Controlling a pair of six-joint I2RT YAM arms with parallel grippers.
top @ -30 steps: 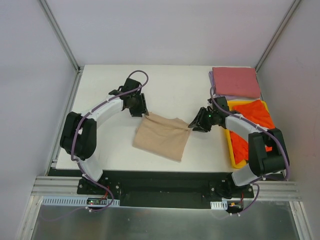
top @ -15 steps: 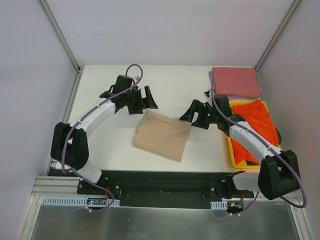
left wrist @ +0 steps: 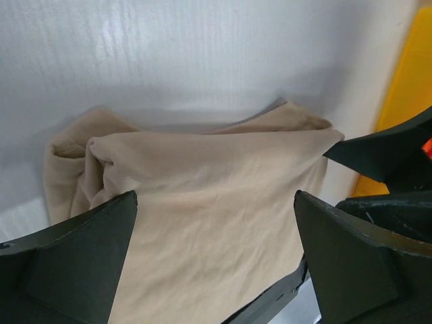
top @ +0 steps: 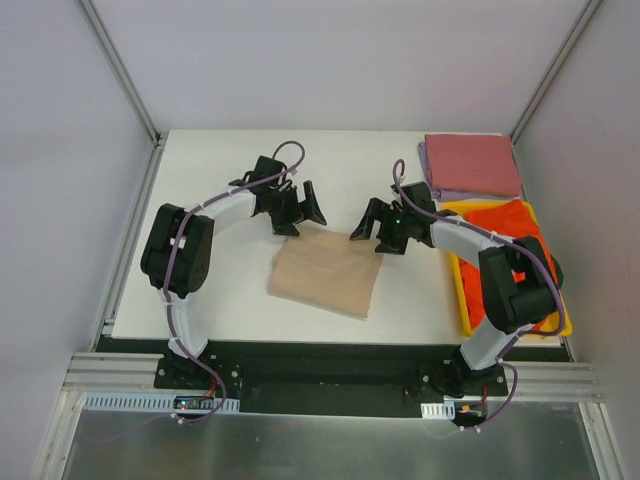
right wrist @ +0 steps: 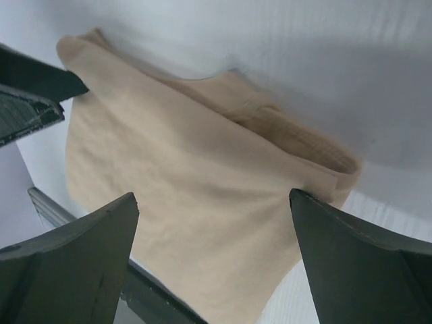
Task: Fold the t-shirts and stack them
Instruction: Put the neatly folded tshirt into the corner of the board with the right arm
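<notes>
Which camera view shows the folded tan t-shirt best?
The top external view: the tan t-shirt lies whole on the table, with most of its edges visible. The left wrist view shows only its far part with a bunched corner. The right wrist view shows a close part with a thick hem, the rest cut off by the frame.

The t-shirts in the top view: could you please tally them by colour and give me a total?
Tan t-shirt: 1
Orange-red t-shirt: 1
Pink-red t-shirt: 1
Lavender t-shirt, only an edge showing under the pink-red one: 1
Total: 4
</notes>
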